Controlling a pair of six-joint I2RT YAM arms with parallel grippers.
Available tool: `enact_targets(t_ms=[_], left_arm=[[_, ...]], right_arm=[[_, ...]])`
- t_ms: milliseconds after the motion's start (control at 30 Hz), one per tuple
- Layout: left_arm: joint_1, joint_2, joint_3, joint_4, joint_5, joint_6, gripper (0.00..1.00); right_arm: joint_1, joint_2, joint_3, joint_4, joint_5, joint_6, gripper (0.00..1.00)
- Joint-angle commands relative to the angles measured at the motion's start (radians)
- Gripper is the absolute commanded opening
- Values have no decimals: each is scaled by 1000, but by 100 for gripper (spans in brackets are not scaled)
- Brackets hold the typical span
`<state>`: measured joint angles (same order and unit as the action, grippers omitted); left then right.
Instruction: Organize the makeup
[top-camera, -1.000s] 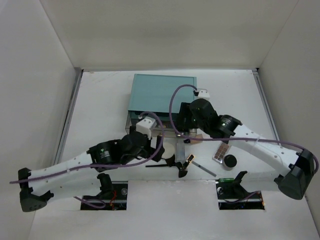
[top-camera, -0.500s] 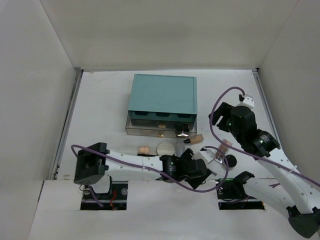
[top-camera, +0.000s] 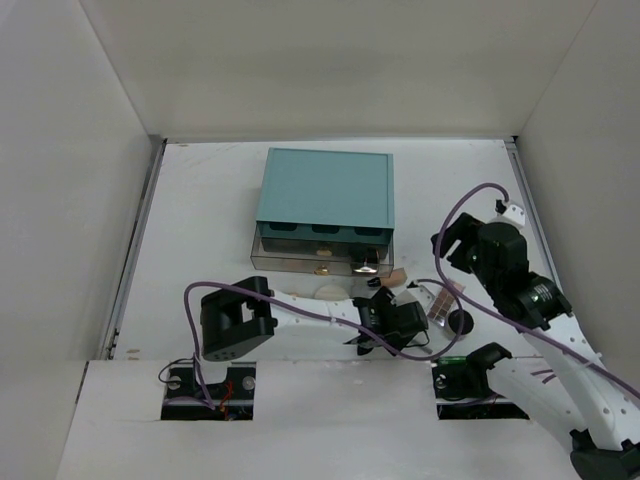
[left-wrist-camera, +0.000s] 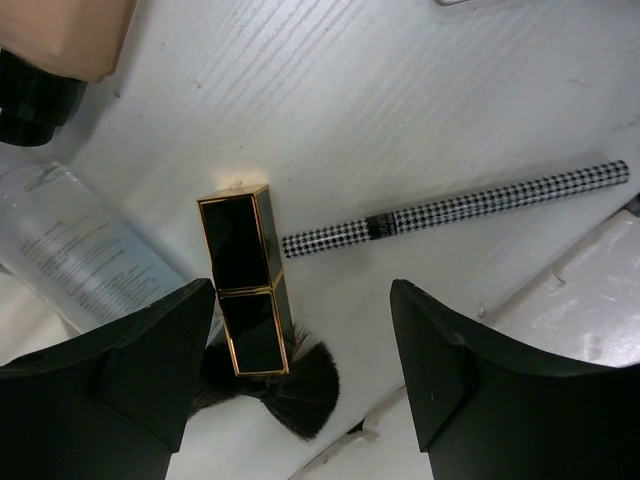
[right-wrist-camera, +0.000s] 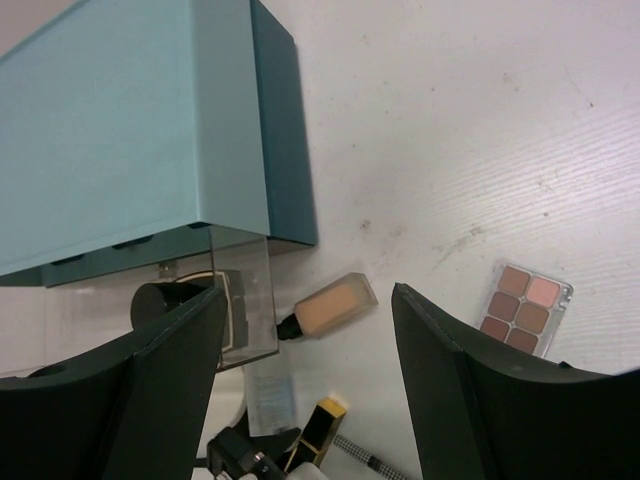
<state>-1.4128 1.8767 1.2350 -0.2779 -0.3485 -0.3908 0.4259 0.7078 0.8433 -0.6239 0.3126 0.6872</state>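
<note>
In the left wrist view my left gripper (left-wrist-camera: 302, 287) hangs open over the makeup at the table's front. A black and gold lipstick case (left-wrist-camera: 242, 285) lies between the jaws, close to the left finger. Under its end spread the black brush bristles (left-wrist-camera: 295, 388). A houndstooth pencil (left-wrist-camera: 460, 210) runs off to the right, and a clear bottle (left-wrist-camera: 85, 262) lies at the left. My right gripper (right-wrist-camera: 306, 293) is open and empty, high above a tan bottle (right-wrist-camera: 335, 303) and the palette (right-wrist-camera: 525, 305). The black jar (top-camera: 461, 322) sits beside the palette (top-camera: 440, 305).
The teal drawer box (top-camera: 325, 190) stands at the middle back with its clear lower drawer (top-camera: 318, 258) pulled out toward me. A round cream puff (top-camera: 325, 292) peeks out behind my left arm. The table's front edge runs just below my left gripper (top-camera: 385, 330).
Both grippers have left the drawer. My left gripper has swung to the front items and its jaws have narrowed. My right arm has pulled back to the right.
</note>
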Motion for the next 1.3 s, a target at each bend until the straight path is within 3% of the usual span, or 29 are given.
enact_targets(t_ms=[0, 267, 433, 633, 800, 1067, 1167, 1267], left_arm=[[18, 4, 18, -10, -38, 7, 69], [50, -10, -48, 3, -23, 4, 50], [56, 10, -51, 8, -14, 9, 46], [30, -39, -49, 8, -26, 13, 11], [-7, -171, -52, 5, -56, 55, 6], [-68, -497, -68, 58, -53, 125, 7], [-29, -608, -98, 98, -69, 154, 8], [89, -657, -138, 109, -99, 170, 8]], right_arm=[[-11, -17, -21, 1, -17, -9, 73], [-51, -45, -46, 3, -18, -5, 73], [-82, -51, -46, 3, -20, -9, 73], [-97, -67, -53, 1, -30, -9, 73], [-94, -67, -95, 1, -40, -3, 73], [-111, -87, -190, 33, -95, -3, 73], [-106, -79, -193, 49, -115, -14, 73], [-66, -67, -202, 59, -132, -17, 73]])
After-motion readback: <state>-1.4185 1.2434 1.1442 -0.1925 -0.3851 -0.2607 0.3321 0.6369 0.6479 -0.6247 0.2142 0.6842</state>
